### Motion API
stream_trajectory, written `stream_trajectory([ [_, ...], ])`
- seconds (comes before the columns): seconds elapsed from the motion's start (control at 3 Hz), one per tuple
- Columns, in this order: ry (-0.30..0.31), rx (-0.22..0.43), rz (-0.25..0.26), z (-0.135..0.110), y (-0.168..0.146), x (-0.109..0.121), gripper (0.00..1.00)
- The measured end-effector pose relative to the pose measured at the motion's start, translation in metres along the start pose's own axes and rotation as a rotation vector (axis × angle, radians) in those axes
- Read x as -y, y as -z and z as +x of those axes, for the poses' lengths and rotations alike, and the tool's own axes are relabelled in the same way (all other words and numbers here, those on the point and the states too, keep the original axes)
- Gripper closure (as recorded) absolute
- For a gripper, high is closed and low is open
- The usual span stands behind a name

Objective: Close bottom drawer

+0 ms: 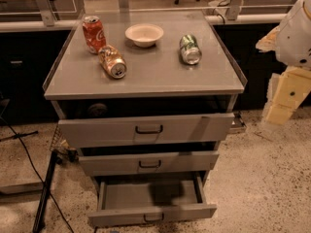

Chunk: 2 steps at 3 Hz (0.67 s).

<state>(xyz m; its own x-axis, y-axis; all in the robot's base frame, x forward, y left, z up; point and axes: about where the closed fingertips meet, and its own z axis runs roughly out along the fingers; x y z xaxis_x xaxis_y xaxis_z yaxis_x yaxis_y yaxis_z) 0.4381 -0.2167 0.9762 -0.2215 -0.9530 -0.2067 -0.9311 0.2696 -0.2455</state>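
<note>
Below the bench (155, 76) front edge, lowest of three: bottom drawer (121, 215), pulled out, front running left-right. Gripper (278, 113) hangs off the front-right corner, up-right of it; fully open.

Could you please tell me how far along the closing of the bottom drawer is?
Done: nothing yet; the narrow grey metal bottom drawer stands pulled well out, its shallow tray exposed. In hand: the gripper hangs right of the grey metal cabinet, apart from the drawer. Left: bring it to the drawer front and push it fully in.
</note>
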Motion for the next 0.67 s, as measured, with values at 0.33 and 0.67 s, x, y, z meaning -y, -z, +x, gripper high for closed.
stream_trajectory([
  [0.33,0.000,0.000,0.000,0.0000,0.0000,0.0000,0.00],
  [0.67,0.000,0.000,0.000,0.0000,0.0000,0.0000,0.11],
])
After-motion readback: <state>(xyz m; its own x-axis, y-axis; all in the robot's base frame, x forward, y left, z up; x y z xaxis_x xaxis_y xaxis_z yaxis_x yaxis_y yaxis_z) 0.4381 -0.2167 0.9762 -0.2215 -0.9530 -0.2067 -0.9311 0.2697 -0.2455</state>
